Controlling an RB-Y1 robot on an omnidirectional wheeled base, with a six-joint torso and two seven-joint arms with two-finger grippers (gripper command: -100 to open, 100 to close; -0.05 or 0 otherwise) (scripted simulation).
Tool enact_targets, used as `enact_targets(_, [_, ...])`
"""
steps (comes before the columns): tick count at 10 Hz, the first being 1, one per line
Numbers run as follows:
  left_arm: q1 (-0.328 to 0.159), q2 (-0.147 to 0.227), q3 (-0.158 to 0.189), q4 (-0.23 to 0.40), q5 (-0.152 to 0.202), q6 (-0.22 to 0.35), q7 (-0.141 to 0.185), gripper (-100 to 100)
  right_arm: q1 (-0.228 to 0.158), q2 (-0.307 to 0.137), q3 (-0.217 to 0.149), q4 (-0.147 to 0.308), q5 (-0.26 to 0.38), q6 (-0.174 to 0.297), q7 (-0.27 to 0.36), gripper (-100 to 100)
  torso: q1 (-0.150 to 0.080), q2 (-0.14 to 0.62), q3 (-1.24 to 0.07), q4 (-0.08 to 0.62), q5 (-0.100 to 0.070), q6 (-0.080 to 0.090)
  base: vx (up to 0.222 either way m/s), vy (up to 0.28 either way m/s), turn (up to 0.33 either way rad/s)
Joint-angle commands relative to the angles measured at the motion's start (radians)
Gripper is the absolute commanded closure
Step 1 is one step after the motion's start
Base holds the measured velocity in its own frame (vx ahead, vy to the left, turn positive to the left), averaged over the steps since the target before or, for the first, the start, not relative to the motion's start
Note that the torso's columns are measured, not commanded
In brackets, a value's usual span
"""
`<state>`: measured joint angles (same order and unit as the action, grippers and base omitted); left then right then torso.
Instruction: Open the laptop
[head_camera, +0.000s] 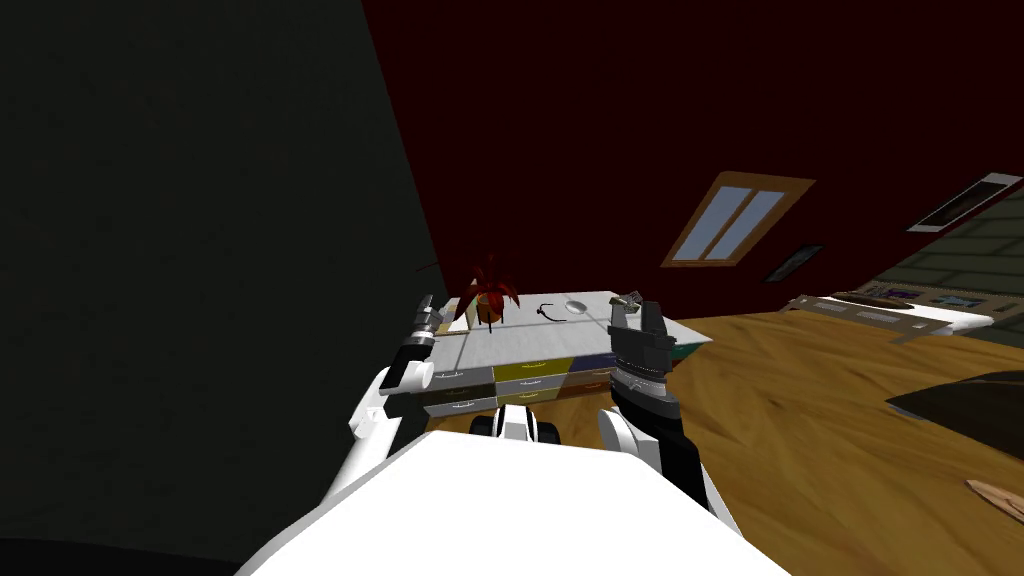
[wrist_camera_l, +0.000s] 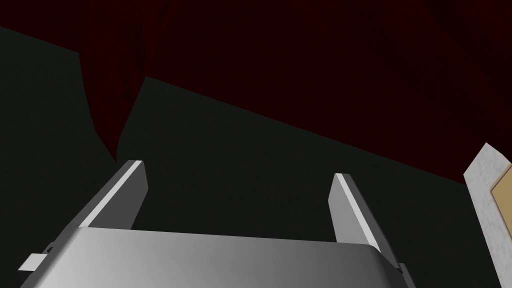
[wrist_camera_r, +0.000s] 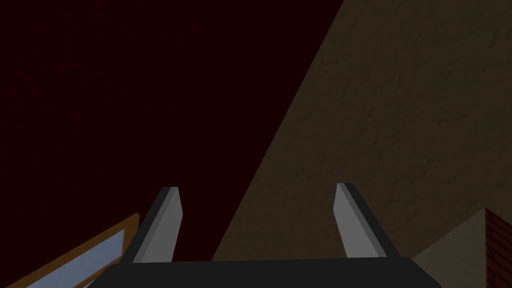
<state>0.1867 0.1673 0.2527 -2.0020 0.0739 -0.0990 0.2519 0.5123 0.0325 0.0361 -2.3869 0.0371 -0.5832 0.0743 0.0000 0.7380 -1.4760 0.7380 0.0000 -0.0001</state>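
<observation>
Left gripper (wrist_camera_l: 237, 169): blades spread wide with nothing between them, raised by the cabinet's near left corner.
Right gripper (wrist_camera_r: 256, 187): equally wide and empty, raised over the cabinet's right end.
Cabinet (head_camera: 530, 342): just ahead, a pale grey top over grey, yellow and blue drawers (head_camera: 520, 373).
On top: a red potted plant (head_camera: 489, 292), a thin black loop (head_camera: 545, 311), a clear dome (head_camera: 578, 305).
Laptop: on this top's left end, beside the plant and by the left gripper.
Handling: probably a light, stiff, smooth lid and a fragile screen; the hinge may resist and the base may slide.
Hold: middle of the lid's front edge, opposite the hinge.
</observation>
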Motion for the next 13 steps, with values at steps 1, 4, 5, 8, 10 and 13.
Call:
enact_targets(1, [-0.039,-0.002,0.026,0.028,0.009,0.064,0.018,-100,0.0,0.0,0.0,0.0,0.0,0.0,0.0,0,0.0,0.0,0.0,0.0,0.0,0.0,0.003,0.006,-0.112])
enact_targets(4, [-0.089,-0.011,0.058,0.067,0.02,0.14,0.04,-100,0.0,0.0,0.0,0.0,0.0,0.0,0.0,0,0.0,0.0,0.0,0.0,0.0,0.0,0.005,0.007,-0.123])
enact_targets(5, [-0.106,-0.017,0.069,0.08,0.023,0.165,0.047,-100,0.0,0.0,0.0,0.0,0.0,0.0,0.0,0,0.0,0.0,0.0,0.0,0.0,0.0,0.004,0.006,-0.118])
enact_targets(8, [-0.155,-0.043,0.1,0.118,0.033,0.241,0.067,-100,0.0,0.0,0.0,0.0,0.0,0.0,0.0,0,0.0,0.0,0.0,0.0,0.0,0.0,0.005,0.002,-0.117])
enact_targets(10, [-0.183,-0.072,0.117,0.14,0.039,0.283,0.079,-100,0.0,0.0,0.0,0.0,0.0,0.0,0.0,0,0.0,0.0,0.0,0.0,0.0,0.0,0.004,0.002,-0.081])
enact_targets(13, [-0.211,-0.139,0.135,0.162,0.045,0.326,0.091,-100,0.0,0.0,0.0,0.0,0.0,0.0,0.0,0,0.0,0.0,0.0,0.0,0.0,0.0,0.003,0.001,-0.078])
